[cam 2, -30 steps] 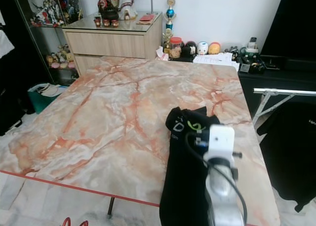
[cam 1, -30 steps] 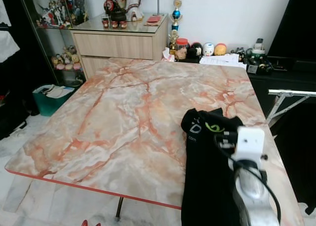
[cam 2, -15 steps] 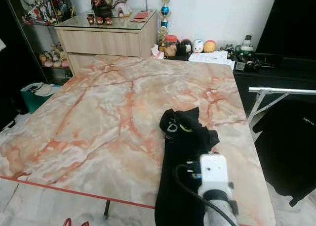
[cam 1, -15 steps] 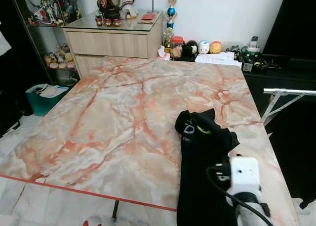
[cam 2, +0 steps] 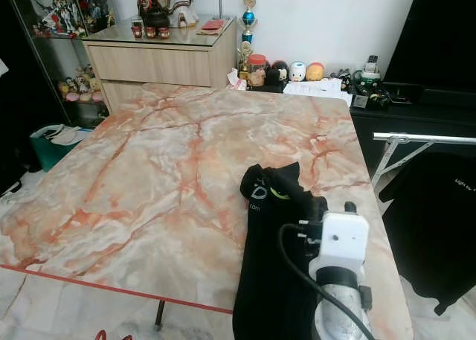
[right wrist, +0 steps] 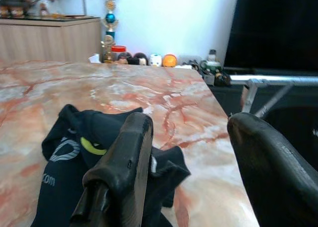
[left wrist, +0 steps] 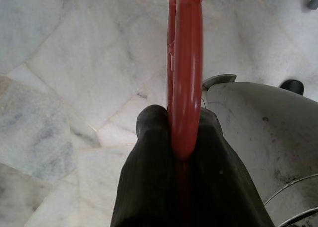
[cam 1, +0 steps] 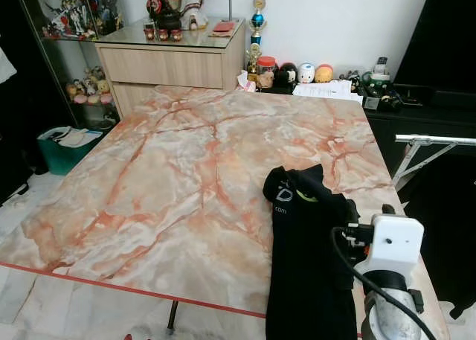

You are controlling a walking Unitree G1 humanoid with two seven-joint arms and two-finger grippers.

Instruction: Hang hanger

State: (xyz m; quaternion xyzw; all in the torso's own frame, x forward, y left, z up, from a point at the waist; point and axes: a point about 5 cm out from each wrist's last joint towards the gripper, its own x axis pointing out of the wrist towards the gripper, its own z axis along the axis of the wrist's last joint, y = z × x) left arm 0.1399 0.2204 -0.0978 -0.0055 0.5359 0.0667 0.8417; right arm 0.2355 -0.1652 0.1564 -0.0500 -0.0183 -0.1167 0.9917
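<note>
A crumpled black garment with a white and green logo [cam 2: 277,243] is lying on the pink-veined marble tabletop [cam 2: 163,176], trailing over its near edge. The silver right arm with its white wrist block [cam 2: 341,239] is hovering just beside the cloth, perhaps touching it.

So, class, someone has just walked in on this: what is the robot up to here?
The robot stands at a marble table where a black garment lies near the right edge. Its right gripper hovers open just above the garment, fingers spread and touching nothing. Its left gripper hangs low over the tiled floor, shut on a red hanger. The garment is not on the hanger yet.
</note>
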